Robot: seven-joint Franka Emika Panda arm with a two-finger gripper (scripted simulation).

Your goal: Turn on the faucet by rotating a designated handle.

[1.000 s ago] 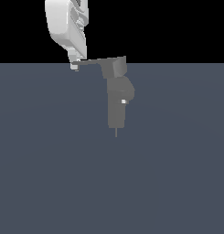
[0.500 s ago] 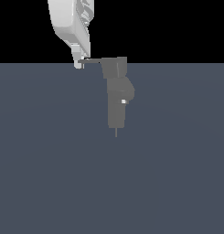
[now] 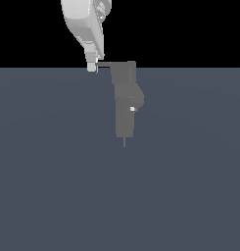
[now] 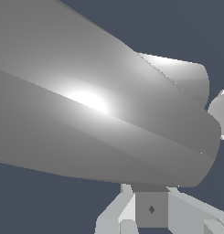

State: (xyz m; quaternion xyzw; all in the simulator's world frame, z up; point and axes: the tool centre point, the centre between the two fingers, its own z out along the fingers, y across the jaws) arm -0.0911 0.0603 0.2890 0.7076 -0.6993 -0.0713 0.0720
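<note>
The faucet [image 3: 125, 110] is an upright grey column with a rounded bulge and a tiny white spot, standing mid-scene in the exterior view. On top sits a blocky cap, and the thin handle [image 3: 105, 65] runs from it toward the exterior view's left. My white gripper [image 3: 93, 67] comes down from above, its fingertips touching the lever's outer end. In the wrist view a broad grey faucet surface [image 4: 86, 114] fills most of the picture. The pale fingers [image 4: 114, 220] show at the edge with a small grey block between them. How far apart they stand is unclear.
A flat dark blue-grey floor [image 3: 53, 186] spreads under the faucet, with black background above its far edge. A thin grey pin [image 3: 124, 142] sticks out below the column.
My gripper has moved toward the exterior view's right and slightly up, closer to the cap. The visible stretch of the lever between fingertips and cap has grown shorter.
</note>
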